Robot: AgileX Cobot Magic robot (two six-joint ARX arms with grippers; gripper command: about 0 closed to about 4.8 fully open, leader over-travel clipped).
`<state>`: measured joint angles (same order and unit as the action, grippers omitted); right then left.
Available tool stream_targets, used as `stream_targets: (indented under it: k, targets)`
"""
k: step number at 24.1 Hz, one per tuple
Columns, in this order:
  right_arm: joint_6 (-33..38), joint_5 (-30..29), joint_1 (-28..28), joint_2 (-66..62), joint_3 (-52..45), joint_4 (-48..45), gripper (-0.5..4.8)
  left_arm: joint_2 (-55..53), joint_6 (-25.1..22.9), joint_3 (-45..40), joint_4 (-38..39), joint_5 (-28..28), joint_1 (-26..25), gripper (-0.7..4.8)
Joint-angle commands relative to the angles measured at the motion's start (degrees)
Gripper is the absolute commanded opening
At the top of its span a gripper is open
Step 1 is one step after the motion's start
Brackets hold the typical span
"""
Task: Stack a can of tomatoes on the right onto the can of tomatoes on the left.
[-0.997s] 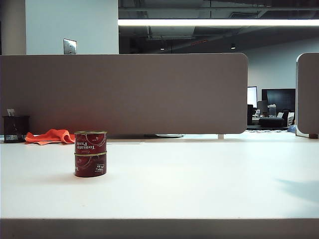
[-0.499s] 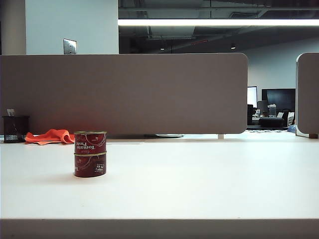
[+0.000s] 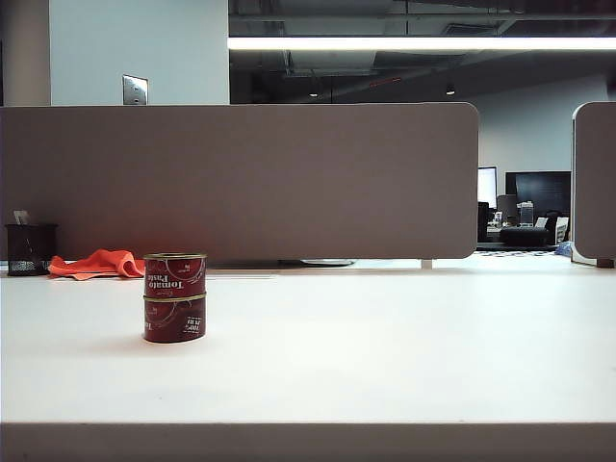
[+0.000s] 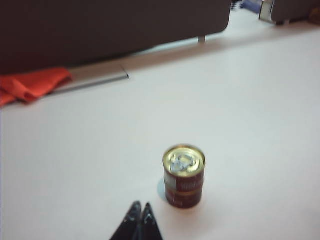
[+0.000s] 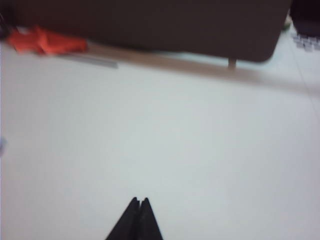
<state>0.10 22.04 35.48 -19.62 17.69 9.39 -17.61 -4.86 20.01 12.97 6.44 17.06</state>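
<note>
Two red tomato paste cans stand stacked on the white table, the upper can point(image 3: 174, 275) sitting squarely on the lower can point(image 3: 174, 320) at the left. The left wrist view shows the stack from above, with the gold pull-tab lid of the upper can point(image 4: 184, 161) over the lower can point(image 4: 184, 196). My left gripper point(image 4: 140, 206) is shut and empty, a short way back from the stack. Over bare table, my right gripper point(image 5: 139, 200) is shut and holds nothing; no can shows in its view. Neither gripper appears in the exterior view.
A brown partition point(image 3: 241, 178) runs along the table's far edge. An orange cloth point(image 3: 96, 263) and a black mesh pen holder point(image 3: 29, 248) lie at the back left. A second partition point(image 3: 594, 183) stands at the far right.
A faint shadow on the table at the right edge of the exterior view a second ago is gone. The stacked cans have not moved.
</note>
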Motion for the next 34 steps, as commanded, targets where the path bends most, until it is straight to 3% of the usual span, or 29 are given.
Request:
stream_targets:
  k: [1,6,13,18,24,34]
  targets:
    - [-0.11,0.5,-0.04,0.68,-2.01,-1.95,-0.08,0.04,2.97,-4.66,-6.69,0.07,0.0,-0.05]
    - [-0.79,-0.11,0.0,5.05,-6.27,-8.22,-0.07,0.24,4.66,-9.03,-11.96,0.02,0.0,-0.05]
    - [-0.79,-0.17,0.07,19.3,-11.32,-4.68,-0.07,0.5,6.01,-11.13,-15.72,-0.26,0.0,-0.05]
    - [-0.79,-0.9,0.04,19.63,-15.47,-5.07,-0.07,1.4,5.99,-14.16,-17.31,-2.82,0.0,-0.05]
    - [-1.07,-1.4,-0.04,19.5,-17.59,-4.11,-0.07,5.86,9.86,-19.32,-19.54,-6.45,-0.02,-0.05]
    - [2.89,-2.69,0.07,19.54,-17.59,-3.08,0.03,8.68,9.81,-19.65,-16.35,-5.14,0.0,-0.05]
